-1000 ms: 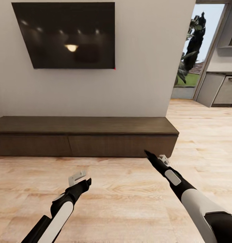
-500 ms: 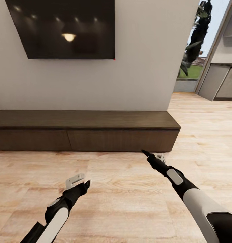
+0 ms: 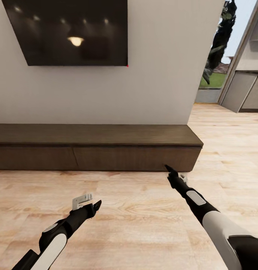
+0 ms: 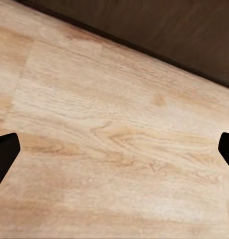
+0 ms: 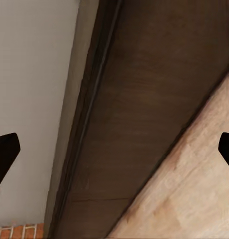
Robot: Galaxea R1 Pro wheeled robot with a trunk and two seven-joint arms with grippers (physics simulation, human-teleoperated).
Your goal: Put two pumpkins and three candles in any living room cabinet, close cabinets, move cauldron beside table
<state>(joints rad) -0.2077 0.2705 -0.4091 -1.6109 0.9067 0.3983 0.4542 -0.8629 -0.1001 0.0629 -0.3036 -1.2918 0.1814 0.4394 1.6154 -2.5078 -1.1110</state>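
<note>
Cabinet (image 3: 95, 148) stands against the wall under a dark screen (image 3: 69, 32), drawer fronts flush and closed; left gripper (image 3: 87, 203) and right gripper (image 3: 174, 175) hang over the wood floor (image 3: 144, 210) before it, jaws of both apart and holding nothing.

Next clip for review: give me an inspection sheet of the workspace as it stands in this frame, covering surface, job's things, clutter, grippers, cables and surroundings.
Surface: pale wooden floor in front of the robot.
Job's things: cabinet, a long low dark-brown unit against the wall, both drawer fronts flush shut, nothing on its top.
Clutter: nothing seen.
Grippers: left gripper open, over the floor, holding nothing; right gripper open, holding nothing, pointing at the cabinet's right drawer front, contact not clear.
Cables: nothing seen.
Surroundings: dark TV on the white wall above the cabinet; doorway at right with greenery outside; grey kitchen units beyond; a bit of brick in the right wrist view.
</note>
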